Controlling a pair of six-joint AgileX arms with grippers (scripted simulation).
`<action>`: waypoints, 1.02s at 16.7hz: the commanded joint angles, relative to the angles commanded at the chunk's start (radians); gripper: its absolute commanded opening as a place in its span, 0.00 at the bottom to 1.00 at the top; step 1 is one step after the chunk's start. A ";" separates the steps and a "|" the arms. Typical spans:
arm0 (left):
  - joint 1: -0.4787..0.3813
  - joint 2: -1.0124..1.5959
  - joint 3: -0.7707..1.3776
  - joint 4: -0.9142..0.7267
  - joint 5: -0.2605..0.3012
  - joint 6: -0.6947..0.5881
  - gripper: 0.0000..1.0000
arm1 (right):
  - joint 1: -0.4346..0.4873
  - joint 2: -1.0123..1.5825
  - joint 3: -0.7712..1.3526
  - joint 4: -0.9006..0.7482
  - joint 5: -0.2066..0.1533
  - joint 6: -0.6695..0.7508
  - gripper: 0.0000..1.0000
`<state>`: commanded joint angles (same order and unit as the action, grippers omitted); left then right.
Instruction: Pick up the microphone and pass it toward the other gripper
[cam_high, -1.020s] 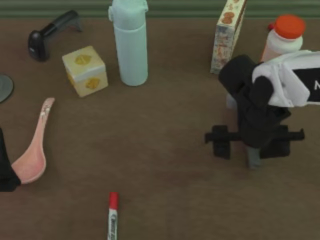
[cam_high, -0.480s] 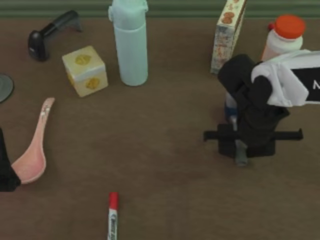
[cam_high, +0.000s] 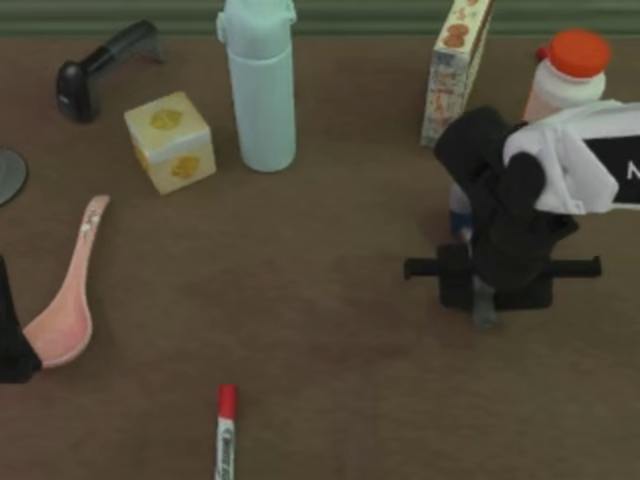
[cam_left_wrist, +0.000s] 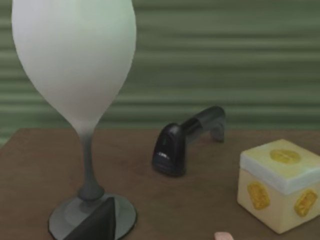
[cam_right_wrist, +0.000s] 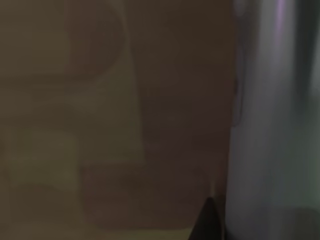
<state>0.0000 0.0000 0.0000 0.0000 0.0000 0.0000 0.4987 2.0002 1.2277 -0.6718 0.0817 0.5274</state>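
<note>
Cube (cam_high: 171, 141) left of bottle (cam_high: 260, 88)

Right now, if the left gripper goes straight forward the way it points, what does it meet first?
Probably the wine glass: its base sits just ahead of the left gripper. The barcode scanner lies farther off. Depth is uncertain.

White goblet (cam_left_wrist: 75, 65); black scanner (cam_left_wrist: 182, 142) behind; yellow-spotted box (cam_left_wrist: 280, 185) beside
</note>
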 joint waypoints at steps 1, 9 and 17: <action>0.000 0.000 0.000 0.000 0.000 0.000 1.00 | 0.002 -0.006 -0.006 0.031 -0.008 -0.012 0.00; 0.000 0.000 0.000 0.000 0.000 0.000 1.00 | 0.009 -0.113 -0.138 0.577 -0.134 -0.195 0.00; 0.000 0.000 0.000 0.000 0.000 0.000 1.00 | 0.009 -0.293 -0.334 1.272 -0.291 -0.428 0.00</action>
<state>0.0000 0.0000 0.0000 0.0000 0.0000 0.0000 0.5077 1.7075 0.8939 0.6004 -0.2095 0.0991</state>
